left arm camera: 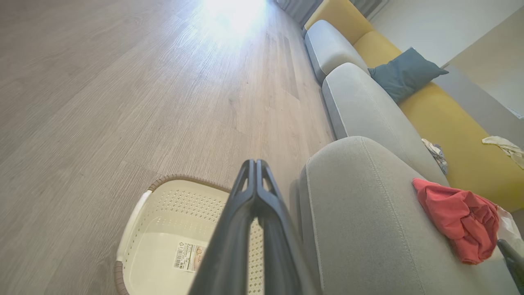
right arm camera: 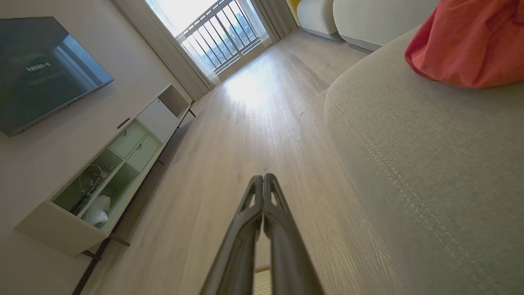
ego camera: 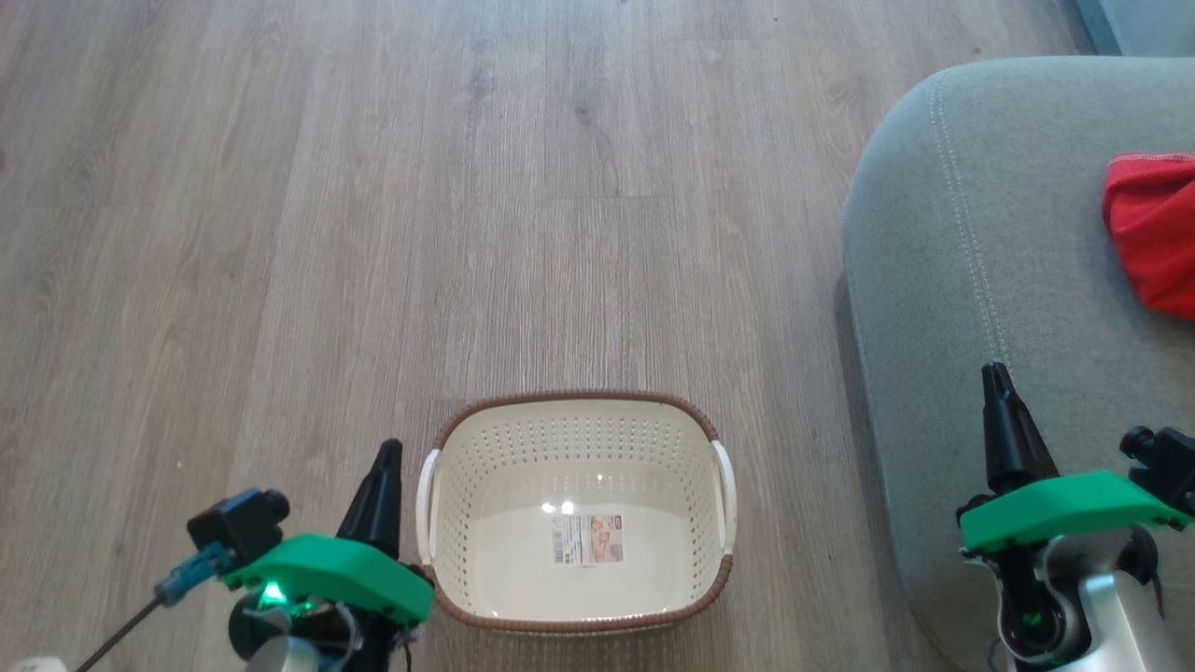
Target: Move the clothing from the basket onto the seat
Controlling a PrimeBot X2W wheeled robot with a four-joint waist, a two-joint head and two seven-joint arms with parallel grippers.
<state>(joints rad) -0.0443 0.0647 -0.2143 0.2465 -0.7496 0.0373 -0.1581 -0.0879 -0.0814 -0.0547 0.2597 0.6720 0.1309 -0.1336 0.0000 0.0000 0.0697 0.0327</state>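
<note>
On seat (ego camera: pixel 934 280), clothing (ego camera: pixel 1153 233) ahead of right end effector (ego camera: pixel 996 375), apart.

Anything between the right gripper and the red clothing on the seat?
Nothing visible. Only bare seat lies between the shut right gripper and the clothing, which already rests on it. The basket on the floor holds no clothing.

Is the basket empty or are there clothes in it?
Empty: the basket shows its bare bottom and paper label; no fabric inside.

legible text: none | label (ego camera: pixel 586 539) in basket (ego camera: pixel 485 485): print too small | TV (right arm camera: pixel 45 69): blurred
</note>
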